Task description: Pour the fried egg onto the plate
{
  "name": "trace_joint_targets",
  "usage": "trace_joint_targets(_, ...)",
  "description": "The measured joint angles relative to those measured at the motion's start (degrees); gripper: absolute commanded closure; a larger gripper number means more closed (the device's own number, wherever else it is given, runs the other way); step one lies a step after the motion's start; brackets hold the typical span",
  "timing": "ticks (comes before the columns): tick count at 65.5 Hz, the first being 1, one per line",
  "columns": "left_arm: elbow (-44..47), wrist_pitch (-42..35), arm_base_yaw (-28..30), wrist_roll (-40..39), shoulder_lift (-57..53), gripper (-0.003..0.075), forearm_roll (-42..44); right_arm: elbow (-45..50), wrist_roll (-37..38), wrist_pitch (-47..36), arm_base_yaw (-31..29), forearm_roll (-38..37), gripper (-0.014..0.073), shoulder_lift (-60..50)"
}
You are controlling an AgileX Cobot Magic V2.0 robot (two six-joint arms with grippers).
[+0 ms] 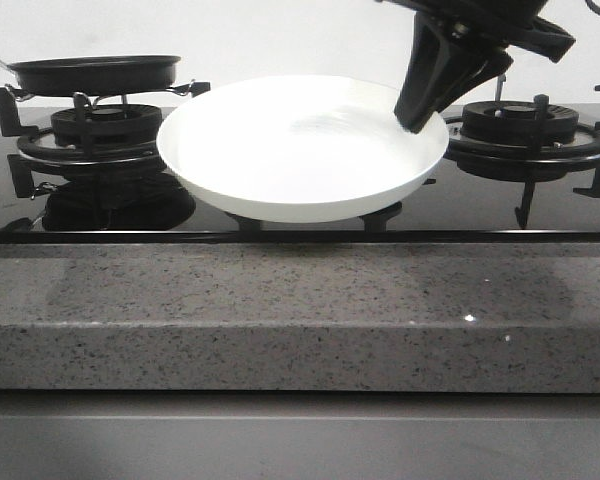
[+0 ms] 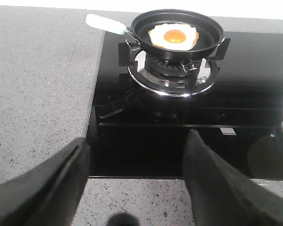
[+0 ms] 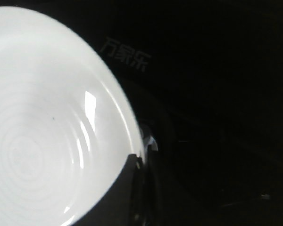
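The fried egg lies yolk up in the black frying pan, white spread around an orange centre with a browned edge. The pan sits on the left burner of the stove, at the far left of the scene, with its pale handle sticking out to the left over the grey stone counter. In the front view I can see only the pan's dark side wall, not the egg inside it.

The plate is to the right of the pan, in the middle of the stove between the two burners. It is held up off the black glass cooktop, tilted so its near rim hangs lower than its far rim, and it holds nothing. My right claw comes down from the upper right, the arm slanting in and leftward, and pinches the plate's right rim; in the right wrist view one dark finger lies across the white inner surface at the rim, so this claw is closed on the plate. The right burner stands just behind and to the right of that grip.

My left claw hovers over the near edge of the cooktop, well short of the pan, pointing toward it. Its two black fingers stand wide apart with nothing between them.
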Motion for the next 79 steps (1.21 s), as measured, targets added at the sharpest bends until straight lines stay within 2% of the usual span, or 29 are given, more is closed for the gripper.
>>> trace_joint_targets(10,0.0,0.0,0.0,0.0,0.0,0.0263,0.0,0.0,0.0,0.0,0.0,0.0,0.0690,0.0)
trace_joint_targets(22,-0.1,0.0,0.0,0.0,0.4,0.0116,1.9,0.0,0.0,0.0,0.0,0.0,0.0690,0.0)
trace_joint_targets(40,-7.2,3.7,0.0,0.0,9.0,0.0113,2.1,0.0,0.0,0.0,0.0,0.0,0.0690,0.0)
trace_joint_targets(63,-25.3,11.5,0.1,0.0,34.3,0.0113,1.6,0.0,0.0,-0.1,0.0,0.0,0.0690,0.0)
trace_joint_targets(71,-31.4,13.6,1.8,1.2,41.4,0.0113,-1.9,0.0,0.0,-0.1,0.0,0.0,0.0690,0.0)
trace_joint_targets(79,-37.4,15.9,6.2,6.0,48.0,0.0113,-10.6,0.0,0.0,-0.1,0.0,0.0,0.0690,0.0)
